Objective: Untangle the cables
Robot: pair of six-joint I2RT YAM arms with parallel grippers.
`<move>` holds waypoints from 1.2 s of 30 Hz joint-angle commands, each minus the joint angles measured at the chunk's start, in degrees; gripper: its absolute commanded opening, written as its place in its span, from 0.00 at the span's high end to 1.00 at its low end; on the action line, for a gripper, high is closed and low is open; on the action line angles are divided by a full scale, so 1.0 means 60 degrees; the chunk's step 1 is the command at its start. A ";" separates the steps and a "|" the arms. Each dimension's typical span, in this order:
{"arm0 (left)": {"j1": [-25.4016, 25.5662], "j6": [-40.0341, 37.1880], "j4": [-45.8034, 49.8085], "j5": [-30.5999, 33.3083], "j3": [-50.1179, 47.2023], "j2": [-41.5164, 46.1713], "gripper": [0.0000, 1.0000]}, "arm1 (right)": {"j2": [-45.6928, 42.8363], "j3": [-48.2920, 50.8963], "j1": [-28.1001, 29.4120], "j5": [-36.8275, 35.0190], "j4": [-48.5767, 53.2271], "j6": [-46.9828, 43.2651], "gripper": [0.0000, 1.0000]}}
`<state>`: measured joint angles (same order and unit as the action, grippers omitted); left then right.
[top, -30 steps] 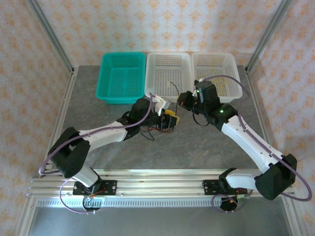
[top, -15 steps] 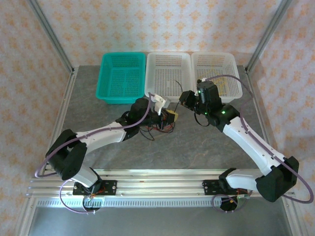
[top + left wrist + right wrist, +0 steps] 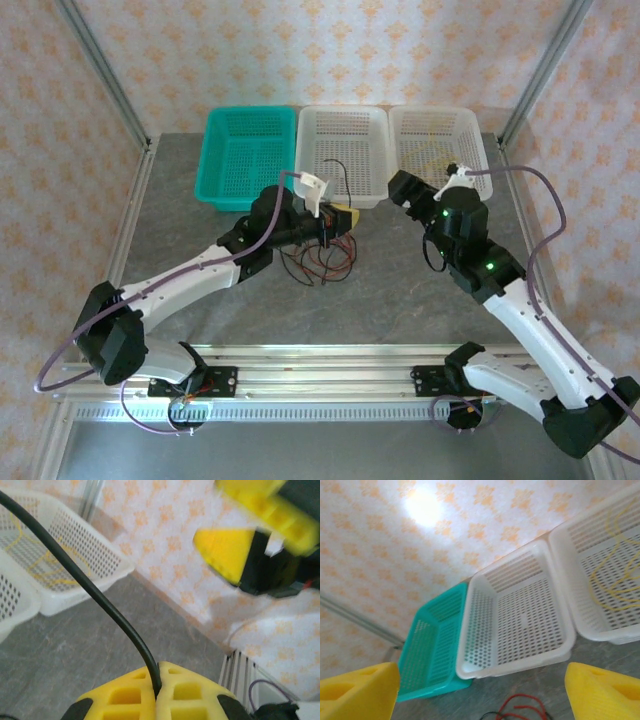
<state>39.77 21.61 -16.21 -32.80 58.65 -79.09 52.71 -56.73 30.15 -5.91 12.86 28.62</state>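
Note:
My left gripper [image 3: 338, 220] hangs over the table in front of the middle basket, shut on the black cable [image 3: 90, 587]. That cable curves loosely from between the yellow fingers [image 3: 190, 700] up and to the left. Below it, red and black cables [image 3: 320, 263] lie in loose loops on the grey table. A yellow cable [image 3: 440, 160] lies in the right white basket [image 3: 478, 160]. My right gripper [image 3: 398, 186] stands open to the right with nothing between its fingers [image 3: 360, 690]. A red loop [image 3: 520, 706] lies low between those fingers.
Three baskets line the back: teal [image 3: 225, 160], middle white [image 3: 372, 170] and the right white one. The table [image 3: 400, 300] has bare grey surface in front of the arms. Metal frame posts stand at both back corners.
The left gripper has lifted with the black cable. The right gripper has swung away from it to the right and now points at the baskets.

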 commanded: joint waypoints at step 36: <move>-0.2020 0.0181 0.1852 0.1429 0.7150 -0.3472 1.00 | 0.3097 0.0633 -0.0822 0.1220 -0.2768 -0.1233 0.17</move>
<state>28.62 23.94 -3.18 -21.89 97.82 -97.80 69.14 -50.00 26.52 0.54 -0.93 20.36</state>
